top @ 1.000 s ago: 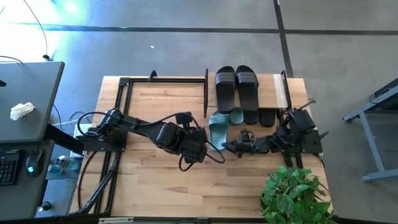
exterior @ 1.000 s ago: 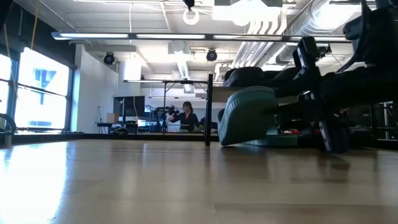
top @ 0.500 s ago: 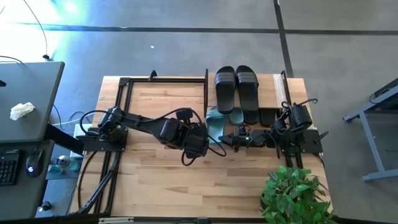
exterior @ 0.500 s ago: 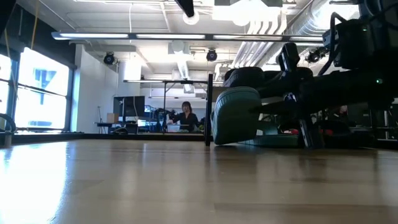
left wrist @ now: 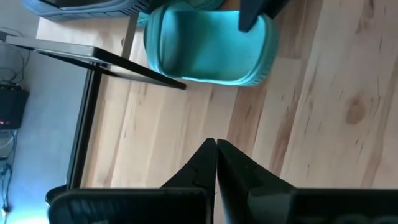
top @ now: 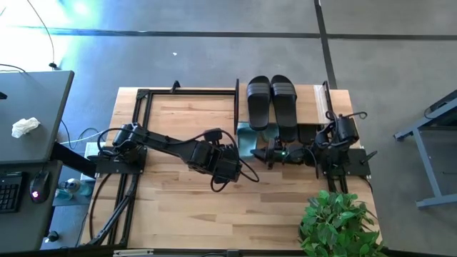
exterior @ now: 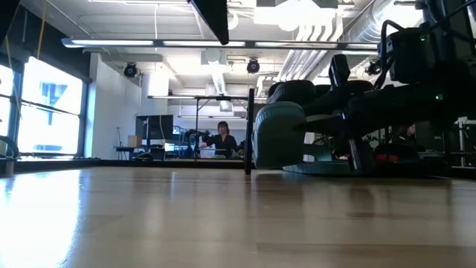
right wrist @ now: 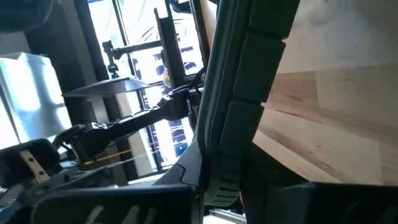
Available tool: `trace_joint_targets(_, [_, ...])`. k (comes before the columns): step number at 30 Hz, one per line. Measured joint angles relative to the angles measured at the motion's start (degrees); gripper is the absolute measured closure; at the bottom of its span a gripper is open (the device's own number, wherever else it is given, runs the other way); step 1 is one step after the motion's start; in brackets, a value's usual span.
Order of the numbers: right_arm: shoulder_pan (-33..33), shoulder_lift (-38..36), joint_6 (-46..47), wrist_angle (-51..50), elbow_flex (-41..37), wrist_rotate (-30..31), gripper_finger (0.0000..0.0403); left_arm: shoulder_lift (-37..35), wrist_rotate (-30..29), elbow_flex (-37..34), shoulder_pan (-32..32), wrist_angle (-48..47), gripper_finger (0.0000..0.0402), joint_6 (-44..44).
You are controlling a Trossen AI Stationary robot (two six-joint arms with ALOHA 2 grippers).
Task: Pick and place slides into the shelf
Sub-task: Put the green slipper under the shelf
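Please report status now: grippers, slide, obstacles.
Right gripper shut on green slide at shelf. Left gripper shut, empty, beside it. Black slides on top.

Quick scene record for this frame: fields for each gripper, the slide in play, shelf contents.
left gripper: shut, empty, above the table near the green slide
right gripper: shut on green slide, at the shelf's front edge
shelf: black slides on the top board
under the board: more slides partly visible, count unclear
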Motion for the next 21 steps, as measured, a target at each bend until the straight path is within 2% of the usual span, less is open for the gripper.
trace_joint_targets(15, [-3.72, -0.07, -2.01, -0.18, 2.58, -4.60, 0.0367, 0.00, 0.21, -0.15, 0.02, 1.75, 0.0399, 0.55])
trace_joint_targets(21, [-3.83, -0.07, -4.26, -1.19, 2.56, -6.45, 0.0367, -0.04, 5.13, -0.76, 0.62, 0.40, 0.0399, 1.09])
